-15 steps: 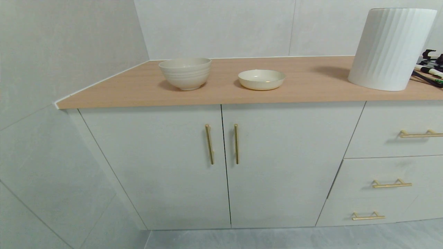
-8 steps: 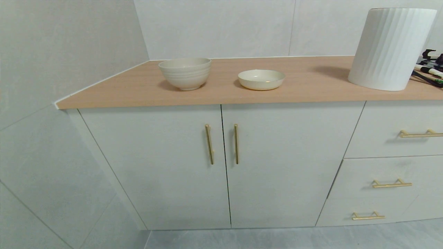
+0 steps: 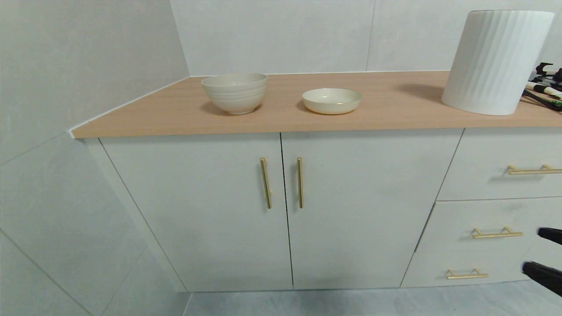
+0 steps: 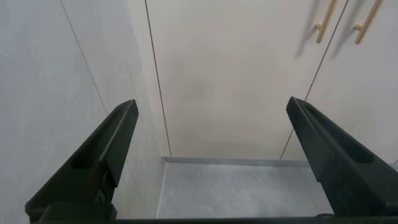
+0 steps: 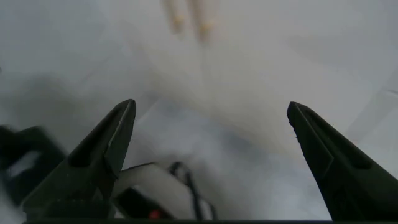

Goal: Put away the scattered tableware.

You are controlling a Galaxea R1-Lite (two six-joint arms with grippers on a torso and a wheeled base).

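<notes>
A ribbed cream bowl (image 3: 235, 92) and a shallow cream dish (image 3: 331, 100) stand side by side on the wooden countertop (image 3: 175, 116), the bowl to the left. Under them are two shut cabinet doors with gold handles (image 3: 265, 183). My right gripper (image 3: 542, 253) shows low at the right edge, in front of the drawers, open and holding nothing. My left gripper (image 4: 211, 112) is open too, low down facing the cabinet's left door (image 4: 230, 74) and the floor. The right gripper (image 5: 211, 112) in its own view hangs open above the floor.
A tall ribbed white container (image 3: 496, 61) stands at the countertop's right end, with pens and small items (image 3: 544, 90) behind it. Three drawers with gold handles (image 3: 497, 233) are right of the doors. A tiled wall closes in the left side.
The right gripper's fingers have come into the head view at the lower right edge. The bowl and dish have not moved.
</notes>
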